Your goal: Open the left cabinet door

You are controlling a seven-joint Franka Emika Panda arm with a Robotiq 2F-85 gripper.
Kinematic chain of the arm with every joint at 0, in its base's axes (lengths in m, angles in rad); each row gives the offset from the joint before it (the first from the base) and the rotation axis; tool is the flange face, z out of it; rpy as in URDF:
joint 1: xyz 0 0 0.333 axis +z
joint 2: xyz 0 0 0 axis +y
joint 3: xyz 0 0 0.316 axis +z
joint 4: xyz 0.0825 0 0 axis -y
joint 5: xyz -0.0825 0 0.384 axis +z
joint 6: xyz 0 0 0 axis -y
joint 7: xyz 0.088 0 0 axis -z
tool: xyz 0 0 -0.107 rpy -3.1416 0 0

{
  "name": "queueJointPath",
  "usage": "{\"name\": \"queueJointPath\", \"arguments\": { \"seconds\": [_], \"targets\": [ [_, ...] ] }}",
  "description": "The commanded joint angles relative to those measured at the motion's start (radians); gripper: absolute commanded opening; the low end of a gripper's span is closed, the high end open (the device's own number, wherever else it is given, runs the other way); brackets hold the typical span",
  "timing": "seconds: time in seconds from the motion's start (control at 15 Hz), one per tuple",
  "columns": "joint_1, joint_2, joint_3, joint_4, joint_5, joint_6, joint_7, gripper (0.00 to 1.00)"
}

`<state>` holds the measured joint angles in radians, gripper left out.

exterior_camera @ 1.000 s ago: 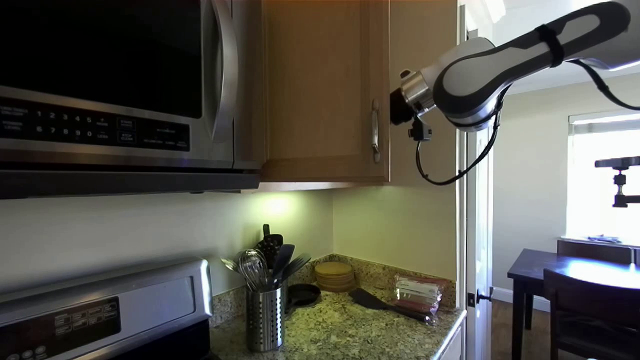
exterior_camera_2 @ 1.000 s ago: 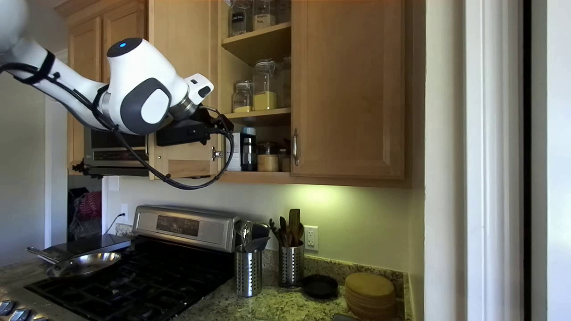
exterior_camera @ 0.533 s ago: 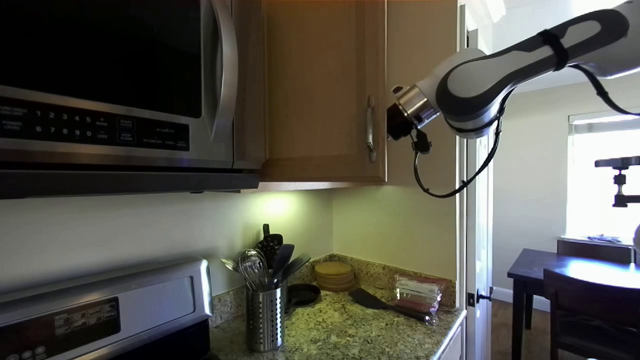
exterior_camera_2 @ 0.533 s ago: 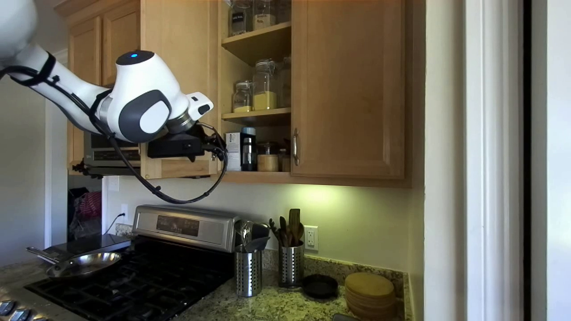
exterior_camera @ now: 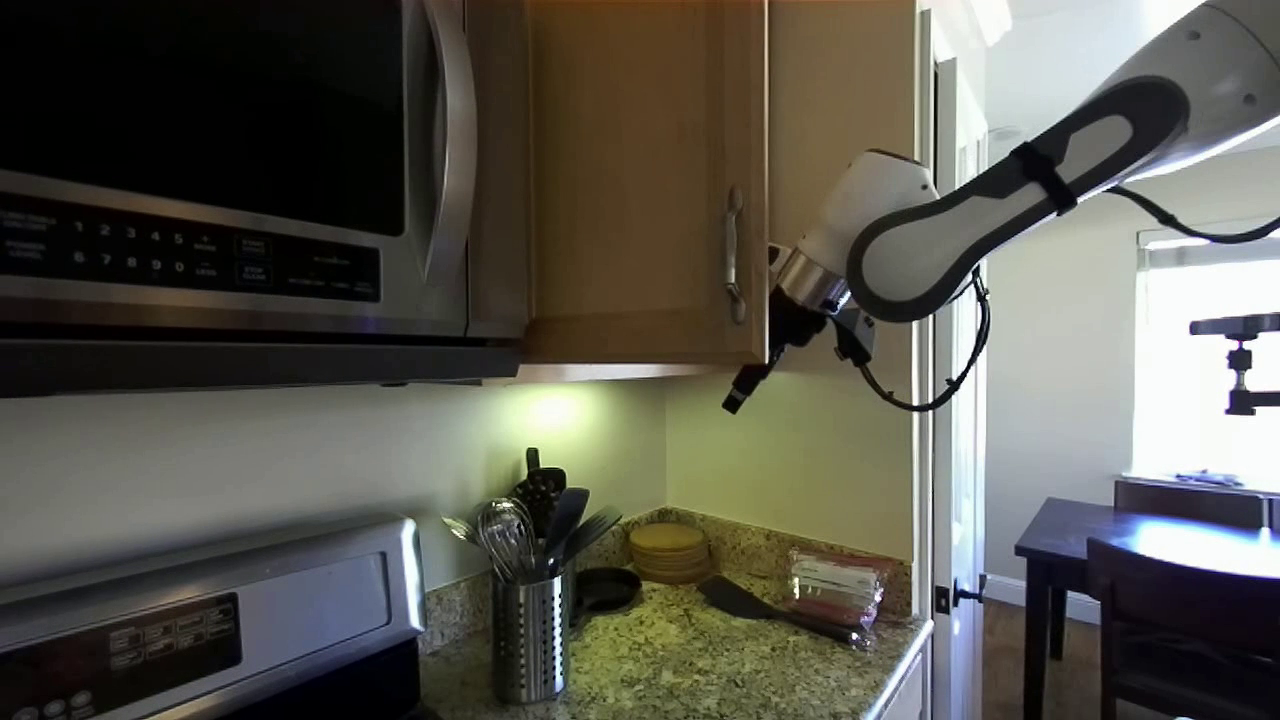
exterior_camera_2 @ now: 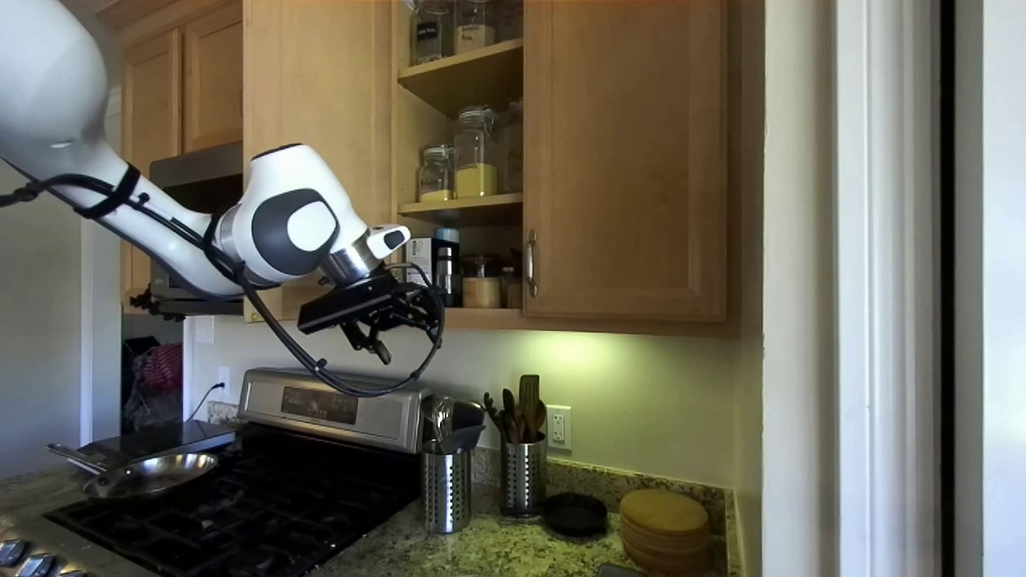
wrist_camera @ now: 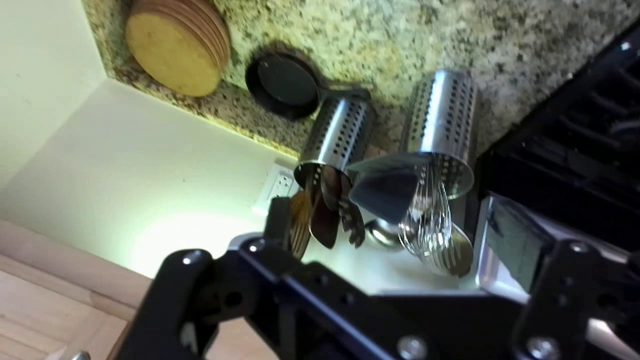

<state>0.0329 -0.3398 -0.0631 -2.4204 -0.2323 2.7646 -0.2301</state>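
The left cabinet door (exterior_camera_2: 321,96) stands swung open in an exterior view, its inner face beside my arm. Its outer face (exterior_camera: 630,180) and metal handle (exterior_camera: 735,255) show in an exterior view. The right door (exterior_camera_2: 625,160) is closed. My gripper (exterior_camera: 745,385) is at the inner side of the open door, near its lower free corner, with a finger below the bottom edge. In an exterior view, my gripper (exterior_camera_2: 393,336) hangs below the cabinet opening. In the wrist view, the fingers of my gripper (wrist_camera: 412,240) are spread wide with nothing between them.
Jars (exterior_camera_2: 477,152) stand on the cabinet shelves. Below are steel utensil holders (exterior_camera_2: 447,489), a stove (exterior_camera_2: 240,497) with a pan (exterior_camera_2: 152,474), a black dish (exterior_camera_2: 575,514) and stacked round boards (exterior_camera_2: 665,529). A microwave (exterior_camera: 200,110) adjoins the door.
The left door has swung slightly wider open. My gripper has moved down and tilted, so its fingers now show below the door's bottom edge; earlier the door hid them.
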Motion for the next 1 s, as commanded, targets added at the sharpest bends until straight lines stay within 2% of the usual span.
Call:
{"name": "queueJointPath", "arguments": {
  "seconds": [0.0,0.27,0.67,0.93],
  "targets": [
    [-0.104,0.001,0.106,0.022,-0.157,-0.178,0.081,1.0],
    [-0.086,0.02,0.143,0.019,-0.214,-0.404,0.075,1.0],
    [-0.043,0.109,0.133,0.096,-0.132,-0.771,0.033,1.0],
    [-0.045,0.152,0.116,0.148,-0.085,-0.859,0.06,1.0]
  ]
}}
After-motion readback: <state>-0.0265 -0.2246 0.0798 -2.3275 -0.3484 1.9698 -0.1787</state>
